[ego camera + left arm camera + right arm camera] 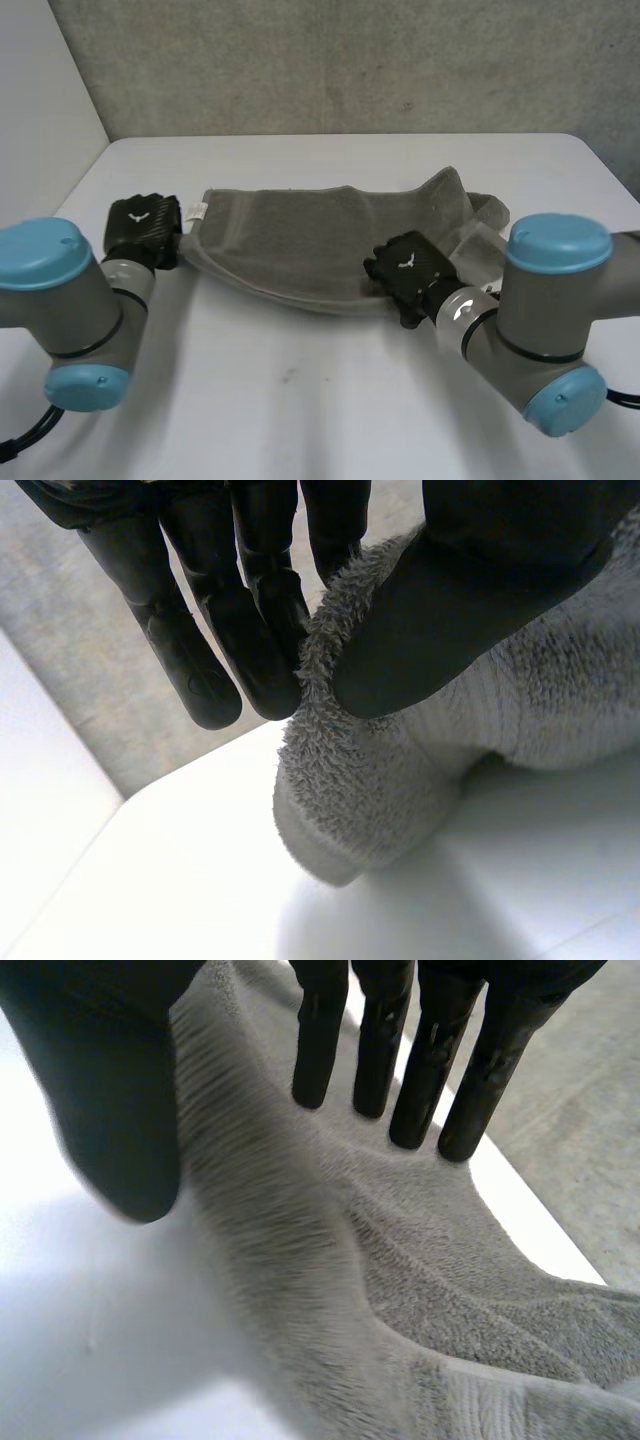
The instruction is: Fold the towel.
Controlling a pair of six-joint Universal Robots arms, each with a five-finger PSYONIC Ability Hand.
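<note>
White table [300, 410] is stretching out bare in front of me, and the robot's two arms are reaching over it from the near side, one at each end of the job. Just past them, the left hand [145, 228] is gripping the towel's [300, 245] left end: in its own wrist view the thumb is pressing the fluffy edge against the fingers [255, 650], so it is closing in a pinch on the cloth, which is rising a little off the table there. The right hand [405, 272] is sitting on the towel's near edge toward the right end; its fingers are lying straight with their tips on the pile and the thumb is standing apart on the table side, so it is looking spread and not pinching anything as far as I can make out. Beyond the hands the grey towel is lying across the middle of the table as a long, loose, rumpled band, a small white label [195, 211] showing at its left end and its right end bunching up. Farther back a rough grey wall [350, 60] is closing off the scene. I am judging the fold as barely begun: the cloth is looking gathered rather than squared, and the neat halving and flattening are yet to come.
</note>
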